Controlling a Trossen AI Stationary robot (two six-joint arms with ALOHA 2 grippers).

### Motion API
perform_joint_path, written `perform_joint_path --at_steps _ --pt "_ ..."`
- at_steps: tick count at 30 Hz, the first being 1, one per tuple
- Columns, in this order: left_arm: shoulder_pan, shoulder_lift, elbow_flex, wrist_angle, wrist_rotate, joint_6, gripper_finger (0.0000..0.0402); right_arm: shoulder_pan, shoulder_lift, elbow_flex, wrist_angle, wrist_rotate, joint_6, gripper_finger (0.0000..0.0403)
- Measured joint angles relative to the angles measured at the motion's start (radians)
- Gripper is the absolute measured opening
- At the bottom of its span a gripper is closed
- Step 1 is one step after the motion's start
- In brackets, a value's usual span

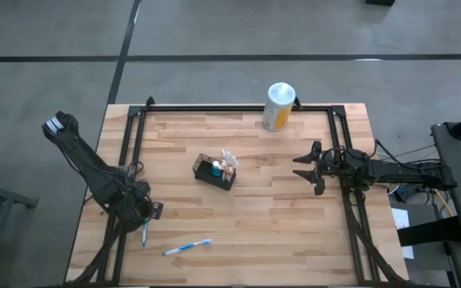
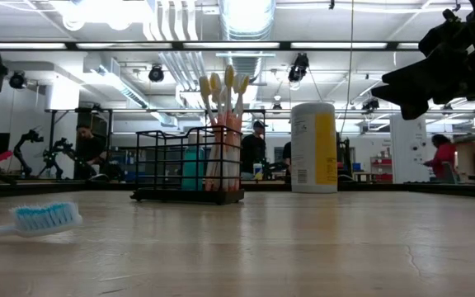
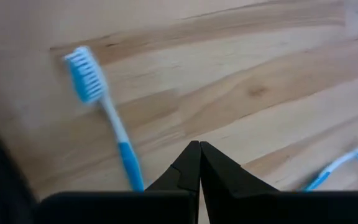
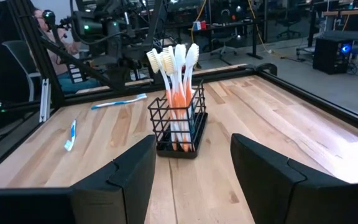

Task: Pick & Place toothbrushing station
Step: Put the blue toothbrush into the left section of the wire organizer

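Black mesh basket [image 1: 215,171] between claws, right claw [image 1: 302,167] wide, left claw [image 3: 199,163] pinched empty.

Bare wood between right gripper [image 1: 304,169], fingers spread, and wire basket [image 1: 214,171]: straight path clear. Canister [image 1: 278,106] stands well off at far edge. Two loose toothbrushes [image 1: 186,247] lie near left gripper [image 1: 145,218].
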Motion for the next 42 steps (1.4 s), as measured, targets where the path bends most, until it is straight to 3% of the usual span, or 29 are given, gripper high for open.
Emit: perform_joint_path --at_steps 10,19,26,36,42 --pt "0.002 0.000 0.000 -0.106 0.218 -0.150 0.0010 0.000 0.000 0.000 0.000 0.000 0.000 0.0203" --pt "0.002 -0.001 0.000 -0.150 0.049 -0.101 0.0010 0.000 0.000 0.000 0.000 0.000 0.000 0.0203" --pt "0.002 0.002 -0.030 -0.168 0.040 -0.164 0.0013 0.000 0.000 0.000 0.000 0.000 0.000 0.0203" --pt "0.007 -0.004 -0.062 -0.131 0.059 -0.199 0.0105 0.000 0.000 0.001 0.000 0.000 0.000 0.0203" --pt "0.008 -0.004 -0.062 -0.130 0.128 -0.206 0.0133 0.000 0.000 0.001 0.000 0.000 0.000 0.0203"
